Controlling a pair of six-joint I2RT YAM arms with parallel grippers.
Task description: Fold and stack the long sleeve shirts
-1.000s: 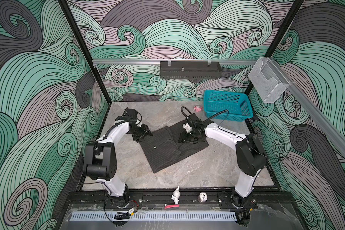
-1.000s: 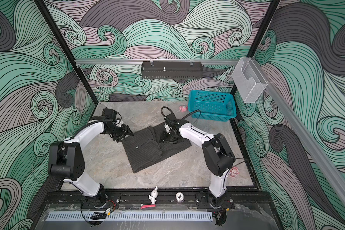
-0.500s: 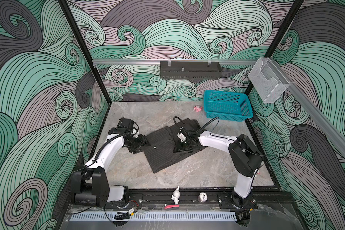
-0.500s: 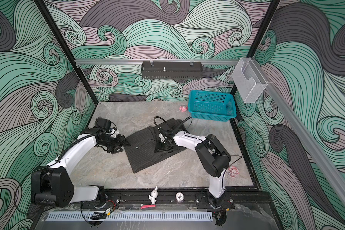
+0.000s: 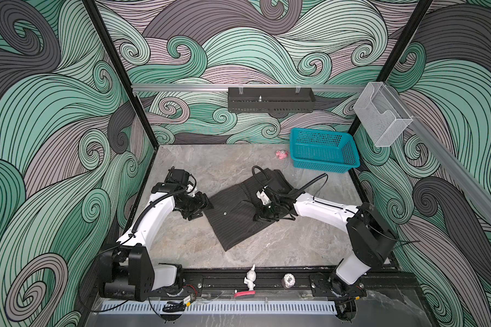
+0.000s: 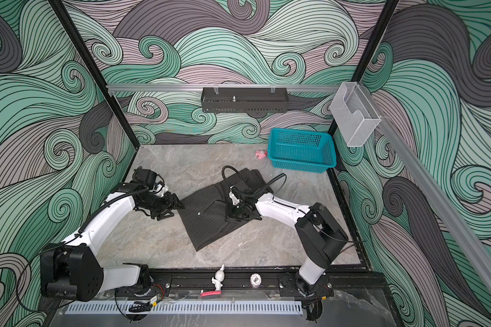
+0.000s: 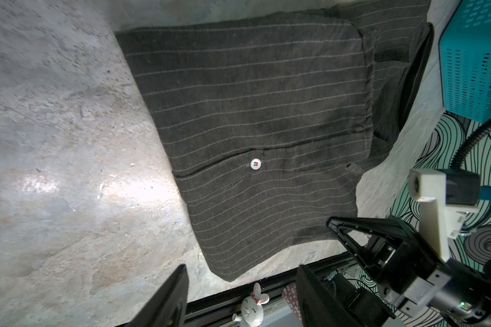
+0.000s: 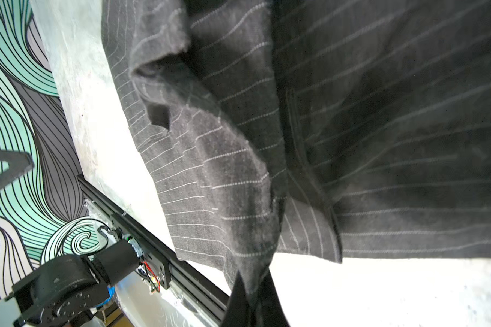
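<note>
The long sleeve shirt (image 5: 236, 218) (image 6: 207, 220) is dark with thin pale pinstripes and lies folded in the middle of the table, a white button (image 7: 256, 163) showing on top. My right gripper (image 5: 262, 217) (image 6: 233, 216) sits low on the shirt's right part. In the right wrist view it (image 8: 253, 286) is shut, with a fold of the striped fabric (image 8: 233, 184) pinched between its tips. My left gripper (image 5: 203, 211) (image 6: 175, 211) hovers at the shirt's left edge. It (image 7: 240, 297) is open with nothing between its fingers (image 7: 167, 300).
A teal basket (image 5: 323, 165) (image 6: 301, 164) stands at the back right, with a small pink thing (image 5: 281, 153) beside it. A white bunny figurine (image 5: 250, 279) and a small round object (image 5: 289, 280) sit on the front rail. Patterned walls close in three sides.
The right gripper has closed on the shirt fabric. Both grippers have come toward the front of the table, and the left one has stayed open.
</note>
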